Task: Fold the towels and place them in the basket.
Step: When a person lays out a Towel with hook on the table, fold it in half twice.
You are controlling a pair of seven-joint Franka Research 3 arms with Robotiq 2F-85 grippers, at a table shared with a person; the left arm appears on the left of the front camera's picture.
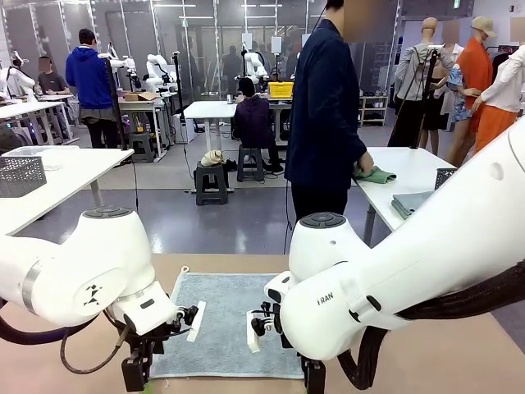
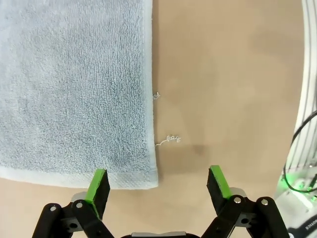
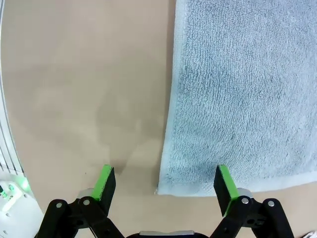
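Both grippers wide open, nothing held. Left gripper and right gripper each point down at a near corner of the pale blue-grey towel, which lies flat and unfolded on the tan table between the two arms.

Step in hand, as I read it: pinch the two near corners for the first fold. To do it well, drop straight down so one pad lands on cloth and the other on bare table just outside the hem, then close. Bite past the hem – terry is limp and a thin grab could slip. Lift both arms evenly and match near corners to far corners.

Left wrist view: the corner sits between the fingers, one pad over the towel's edge, a loose thread just beside the hem. Right wrist view: the same, mirrored. Whether the pads touch the table, cannot tell.
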